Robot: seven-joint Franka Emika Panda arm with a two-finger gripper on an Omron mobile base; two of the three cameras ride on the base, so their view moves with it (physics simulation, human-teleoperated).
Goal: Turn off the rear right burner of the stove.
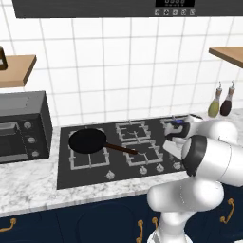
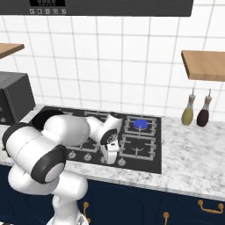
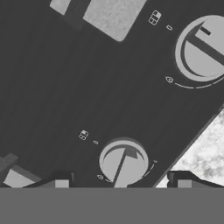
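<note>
The stove (image 2: pixel 149 165) sits in a marble counter (image 2: pixel 193 154), black glass with grey grates. The rear right burner (image 2: pixel 140 124) shows a blue disc inside its grate. The white arm (image 2: pixel 66 132) reaches low across the front of the stove, its hand (image 2: pixel 110 151) pointing down at the row of silver knobs (image 2: pixel 122 162); I can't see how its fingers stand. 2 bottles (image 2: pixel 195 112) stand upright by the tiled wall under a wooden shelf (image 2: pixel 204 63). A black oven (image 2: pixel 15 96) sits at the far left.

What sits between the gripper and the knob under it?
Nothing visible. In the hand view the knob lies between the two fingers on bare black stove glass; the gripper is open around it, not yet touching.
</note>
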